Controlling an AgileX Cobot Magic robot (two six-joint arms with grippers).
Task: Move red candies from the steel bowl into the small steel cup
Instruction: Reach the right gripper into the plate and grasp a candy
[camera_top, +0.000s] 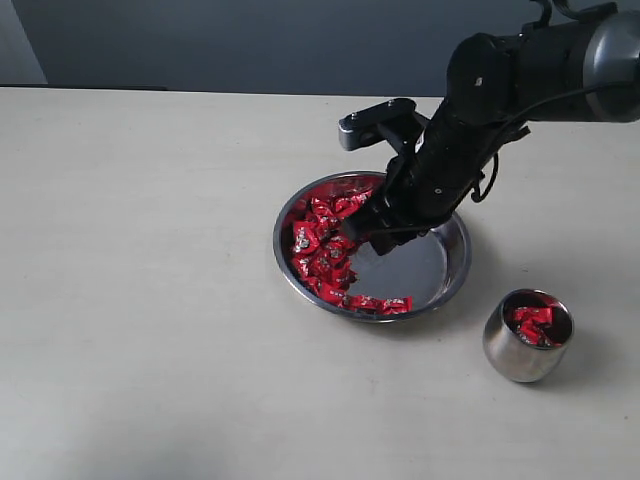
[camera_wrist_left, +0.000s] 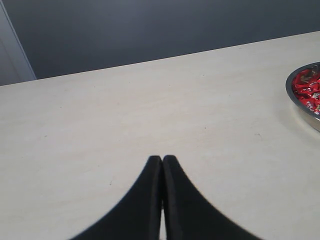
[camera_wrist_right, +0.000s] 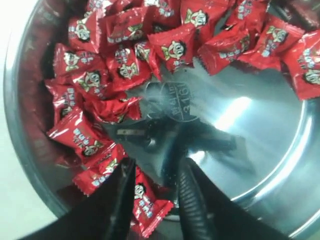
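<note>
The right claw (camera_top: 368, 235) is still above the steel bowl (camera_top: 425, 268), over the inner edge of the heap of red candies (camera_top: 322, 250), which lie banked along the bowl's side away from the small steel cup (camera_top: 508, 355). The half of the bowl nearer the cup is bare metal. The right wrist view shows why the claw sits where it does: its jaws stand apart and hover empty above the loose fringe of the pile. Neither finger touches a wrapper, and both are still well above the candies, so I judge it open and not yet gripping. Picking from the fringe keeps the neighbouring wrappers out of the bite. The cup stands upright on the surface (camera_top: 150, 300) just beside the bowl on the right arm's side, with a few red candies already inside, so the carry looks short. The left claw (camera_wrist_left: 162, 159) is closed on nothing and hangs above bare surface well away from the bowl, which shows only at the edge of its camera view. It appears parked to leave the working area to the other arm.
</note>
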